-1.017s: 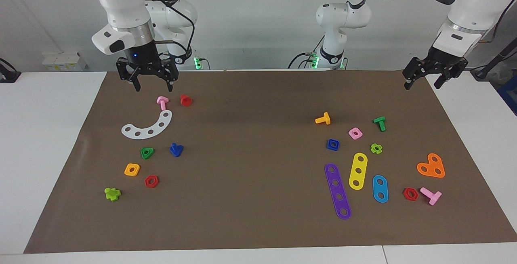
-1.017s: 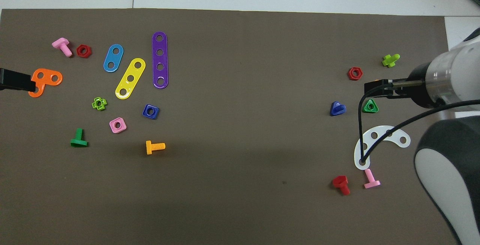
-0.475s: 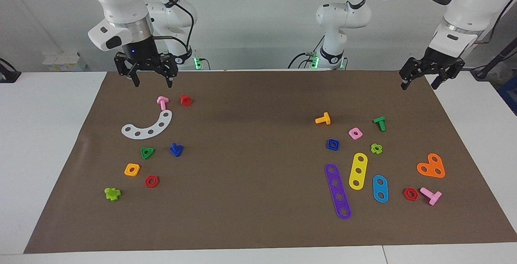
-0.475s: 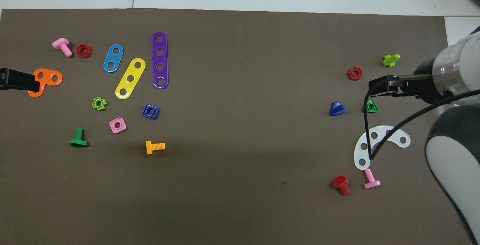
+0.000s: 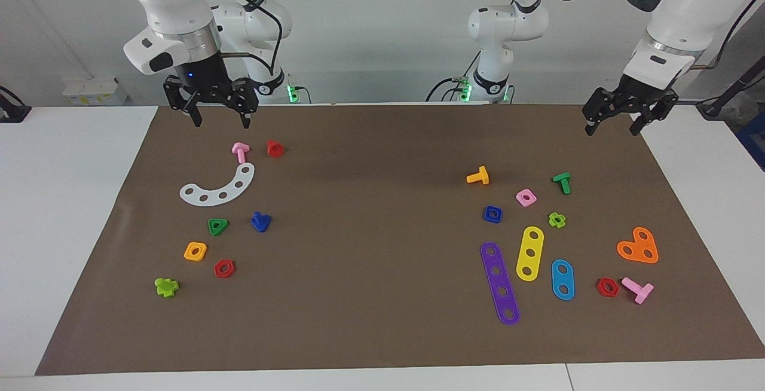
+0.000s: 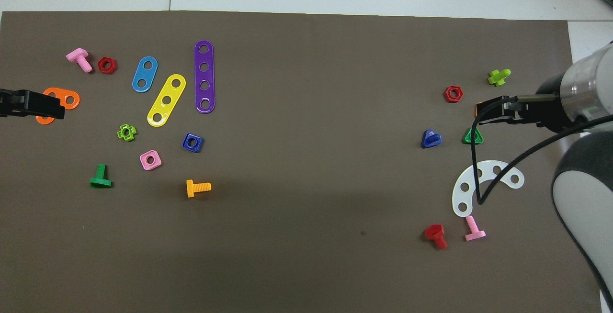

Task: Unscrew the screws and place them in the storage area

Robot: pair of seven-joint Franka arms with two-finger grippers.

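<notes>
One blue screw with a triangular head lies loose on the brown mat toward the right arm's end, beside a green triangular nut. It also shows in the overhead view. My right gripper is open and empty, raised over the mat. In the overhead view my right gripper overlaps the orange nut. My left gripper is open and empty, raised over the mat's corner at the left arm's end; it also shows in the overhead view.
A white curved plate, a red bolt, an orange nut, a red hex nut and a green bolt surround the screw. A blue square nut, coloured strips and other bolts lie at the left arm's end.
My left gripper has moved a little toward the mat's middle; my right gripper has hardly moved. Nothing on the mat has moved.
</notes>
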